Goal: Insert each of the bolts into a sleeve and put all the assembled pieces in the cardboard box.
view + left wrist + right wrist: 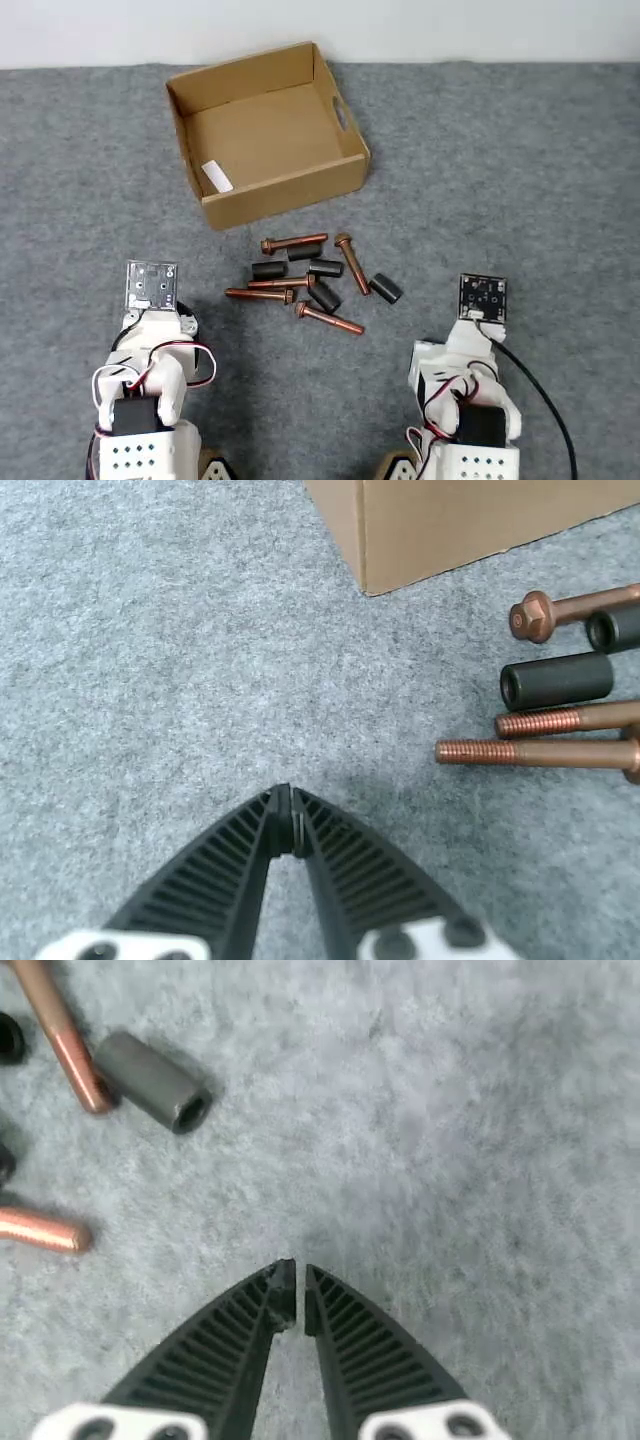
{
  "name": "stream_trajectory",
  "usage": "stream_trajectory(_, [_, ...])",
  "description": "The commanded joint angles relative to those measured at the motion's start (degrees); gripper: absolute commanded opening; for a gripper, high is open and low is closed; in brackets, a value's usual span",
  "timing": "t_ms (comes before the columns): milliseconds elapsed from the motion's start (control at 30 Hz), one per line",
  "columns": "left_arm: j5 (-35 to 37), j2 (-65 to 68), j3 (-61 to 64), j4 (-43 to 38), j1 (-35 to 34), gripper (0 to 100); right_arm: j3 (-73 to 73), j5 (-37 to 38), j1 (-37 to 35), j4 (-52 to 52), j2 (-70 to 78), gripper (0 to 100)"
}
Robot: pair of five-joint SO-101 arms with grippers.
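- High view: copper bolts (330,319) and black sleeves (268,270) lie loose, clustered between the arms, near the cardboard box (285,195) front wall.
- Left gripper (287,825): fingers together over open grey carpet (150,680).
- Right gripper (297,1295): fingers together, one sleeve nearby.

You are looking at five copper-coloured bolts (293,242) lying flat and loose in a small heap, pointing in different directions. Five short black sleeves (269,269) are lying mixed among them (one outlying sleeve (385,288) is resting at the heap's right edge). Every bolt is lying outside a sleeve. The open cardboard box (285,195) is sitting just beyond the heap, turned slightly askew.
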Motion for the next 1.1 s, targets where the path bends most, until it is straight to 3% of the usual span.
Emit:
stream_trajectory(0, [-0.1,-0.1,-0.2,-1.6,-0.3,1,-5.9,-0.1,-0.2,0.4,0.3,1.2])
stream_trajectory(167, [-0.1,-0.1,-0.2,-1.6,-0.3,1,-19.9,0.8,-1.5,5.8,7.3,1.2])
stream_trajectory(400, [-0.1,-0.1,-0.2,-1.6,-0.3,1,-48.1,3.9,-3.6,11.4,40.9,1.2])
stream_trajectory(533, [-0.1,-0.1,-0.2,-1.6,-0.3,1,-60.5,13.8,-8.7,15.1,59.8,1.2])
stream_trajectory(767, [-0.1,-0.1,-0.2,-1.6,-0.3,1,-65.3,30.5,-13.5,10.2,76.2,0.9])
stream_trajectory(933, [-0.1,-0.1,-0.2,-1.6,-0.3,1,-65.3,32.9,-15.3,4.6,81.0,2.1])
stream_trajectory(1067, [-0.1,-0.1,-0.2,-1.6,-0.3,1,-65.3,35.2,-15.3,1.7,84.5,16.6])
